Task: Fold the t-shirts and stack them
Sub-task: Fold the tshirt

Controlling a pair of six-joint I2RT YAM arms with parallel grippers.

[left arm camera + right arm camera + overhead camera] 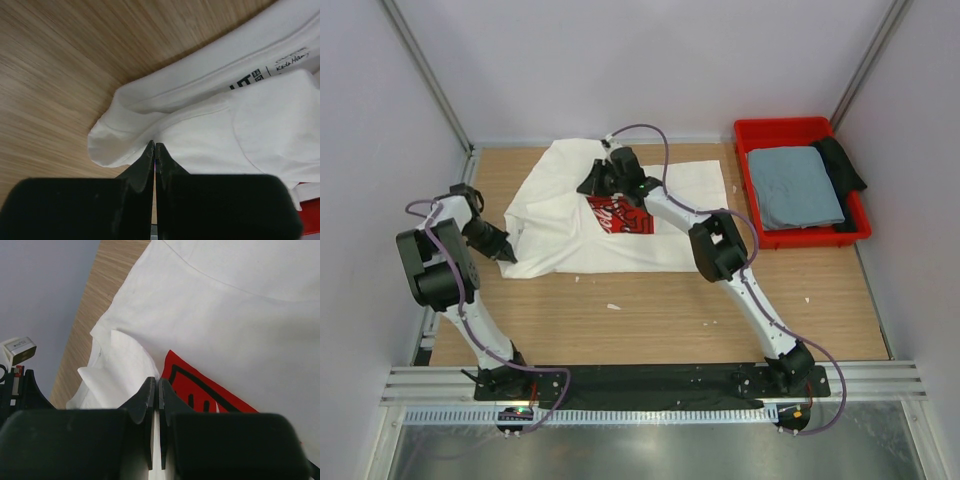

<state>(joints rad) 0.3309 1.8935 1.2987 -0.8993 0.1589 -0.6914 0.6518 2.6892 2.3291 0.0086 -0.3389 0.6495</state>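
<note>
A large white t-shirt (560,220) with a red print (620,215) lies spread on the wooden table, towards the back. My left gripper (507,254) is at its near left corner. In the left wrist view its jaws (155,145) are shut on the edge of the white cloth (225,135), and creases run into the tips. My right gripper (592,186) reaches over the shirt by the print. It is shut (158,382) on a raised fold of white cloth (225,305) beside the red print (200,390). A folded grey-blue t-shirt (795,185) lies in the bin.
A red plastic bin (782,128) stands at the back right and also holds a black item (840,165) beside the grey-blue shirt. White walls close in the left, back and right sides. Bare wood lies between the shirt and the arm bases.
</note>
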